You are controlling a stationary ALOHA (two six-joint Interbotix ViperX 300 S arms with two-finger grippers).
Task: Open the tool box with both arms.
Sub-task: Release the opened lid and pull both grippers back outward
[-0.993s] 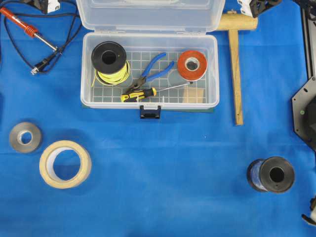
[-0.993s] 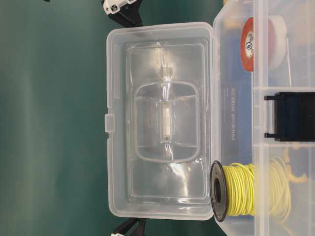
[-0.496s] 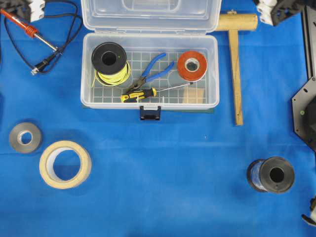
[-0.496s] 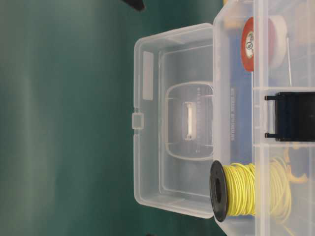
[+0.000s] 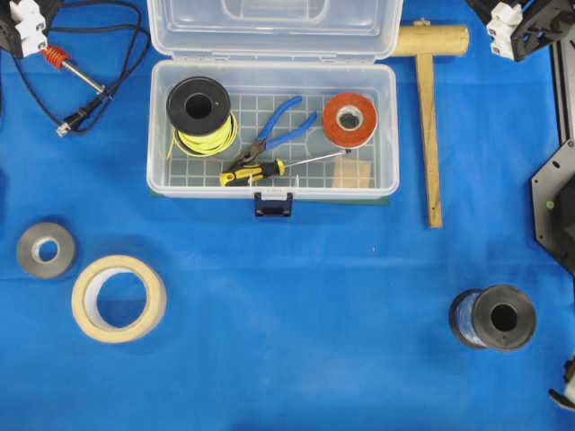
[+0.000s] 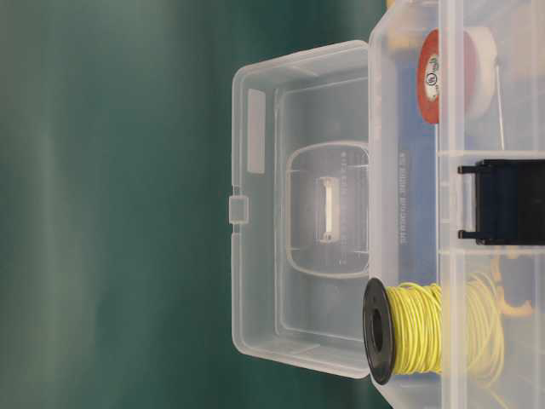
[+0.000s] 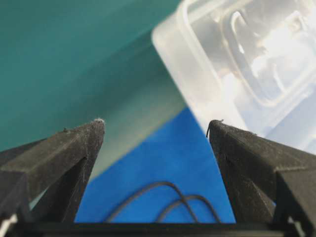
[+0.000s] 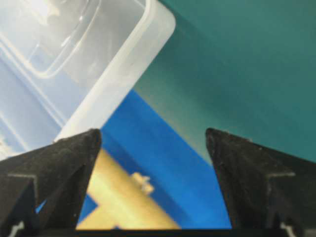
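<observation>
The clear tool box [image 5: 269, 190] stands open at the back middle of the blue cloth. Its lid [image 5: 274, 36] leans back, and its black latch [image 5: 273, 205] hangs at the front. Inside lie a yellow wire spool [image 5: 199, 108], blue pliers [image 5: 278, 126], a screwdriver [image 5: 256, 172] and red tape [image 5: 349, 118]. My left gripper [image 5: 20, 20] is at the far left corner, open and empty [image 7: 157, 126], with the lid [image 7: 237, 59] off to its right. My right gripper [image 5: 514, 16] is at the far right corner, open and empty [image 8: 153, 134], with the lid [image 8: 84, 54] to its left.
A soldering iron [image 5: 54, 54] with its black cable lies by the left gripper. A wooden mallet [image 5: 429, 117] lies right of the box. A grey roll [image 5: 45, 250] and masking tape [image 5: 119, 298] sit front left, and a black spool [image 5: 496, 317] front right.
The lid has tipped further back and stays there. Both grippers have let go of its ends and moved outward to the far corners, out of the table-level view.
</observation>
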